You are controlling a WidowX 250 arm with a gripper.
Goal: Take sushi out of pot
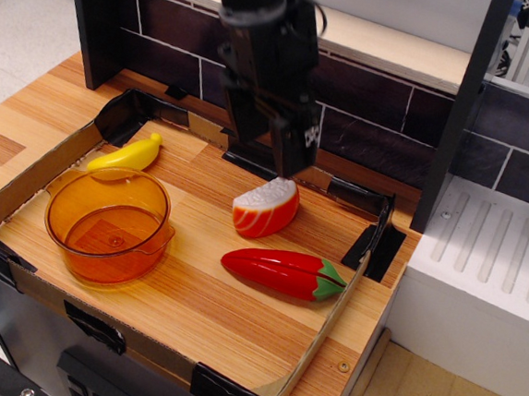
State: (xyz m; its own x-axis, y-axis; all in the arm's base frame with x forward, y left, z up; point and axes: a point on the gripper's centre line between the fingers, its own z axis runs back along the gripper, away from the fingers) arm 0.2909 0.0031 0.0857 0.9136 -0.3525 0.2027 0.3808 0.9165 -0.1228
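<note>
Sitting empty at the left, the orange pot (106, 224) has the sushi (265, 207) lying on the desk to its right, a light, stiff, slick plastic wedge best pinched across its flat sides, beneath the parted, empty fingers (289, 157).

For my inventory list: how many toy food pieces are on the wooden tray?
3. The sushi lies near the tray's middle, the chili pepper in front of it, and the banana behind the empty pot. None seems hidden.
</note>
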